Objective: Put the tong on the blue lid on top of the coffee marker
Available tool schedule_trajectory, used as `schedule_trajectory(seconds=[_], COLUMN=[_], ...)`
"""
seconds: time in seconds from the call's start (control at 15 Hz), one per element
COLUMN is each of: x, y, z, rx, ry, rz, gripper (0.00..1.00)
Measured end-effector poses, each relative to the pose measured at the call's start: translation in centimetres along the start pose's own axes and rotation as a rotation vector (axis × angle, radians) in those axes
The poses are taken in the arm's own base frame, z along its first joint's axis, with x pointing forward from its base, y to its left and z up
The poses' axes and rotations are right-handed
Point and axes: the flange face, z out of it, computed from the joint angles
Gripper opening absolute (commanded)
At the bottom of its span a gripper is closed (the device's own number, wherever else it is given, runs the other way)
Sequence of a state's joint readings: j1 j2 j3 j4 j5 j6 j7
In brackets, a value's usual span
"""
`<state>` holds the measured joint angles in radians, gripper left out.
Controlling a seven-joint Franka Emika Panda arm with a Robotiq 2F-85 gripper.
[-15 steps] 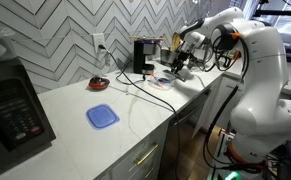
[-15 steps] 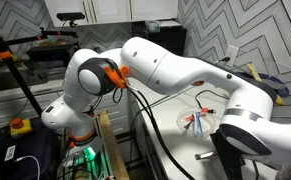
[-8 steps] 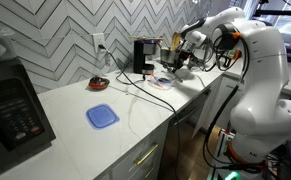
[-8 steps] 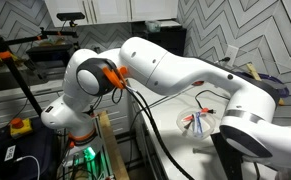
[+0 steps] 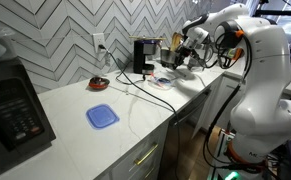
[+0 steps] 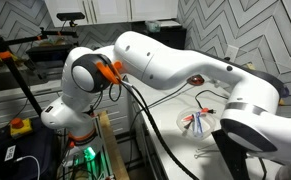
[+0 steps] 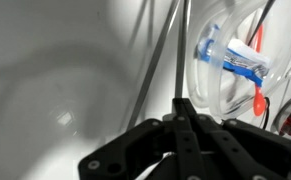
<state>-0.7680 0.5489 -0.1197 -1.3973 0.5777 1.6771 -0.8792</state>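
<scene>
The arm [image 5: 247, 60] has risen over the last second: in both exterior views its wrist end now stands higher above the far end of the tabletop [image 5: 85, 145] than it did, which reads as a lift after a pick rather than a reach down. The microwave [image 5: 10, 105] sits at the near end, and the coffee machine [image 5: 141, 55] stands against the wall just beside the arm's working spot, with a long tan stick lying across its flat top. A clear dish [image 7: 207, 85] lies below the wrist and holds a blue-and-white item [image 7: 230, 60] and a red utensil [image 7: 258, 98]; what else is in it is too blurred to tell. The lid [image 5: 102, 116] lies flat on the tabletop between microwave and coffee machine, well apart from both, not on the machine. In the wrist view the gripper [image 7: 182, 108] has its fingers together, apparently pinched on a thin grey bar that is probably one leg of the tong [image 7: 183, 50]. If so, the tong is up and the carry toward the lid comes next.
</scene>
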Motion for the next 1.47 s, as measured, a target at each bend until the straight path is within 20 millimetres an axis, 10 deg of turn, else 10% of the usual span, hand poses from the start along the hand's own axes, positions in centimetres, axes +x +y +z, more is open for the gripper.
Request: schedule_trajectory(seconds=[0.73,1.07,1.47], x=[-4.1,-2.0,-2.2], y=[-12.6,-21.3,-20.1], z=[-19.2,-20.9,-20.8], rx=[-0.382,-0.511,-0.510], ry=[-0.039,-0.064,-0.073], rz=[-0.325,-0.515,-0.501], gripper=[0.00,0.01,0.00])
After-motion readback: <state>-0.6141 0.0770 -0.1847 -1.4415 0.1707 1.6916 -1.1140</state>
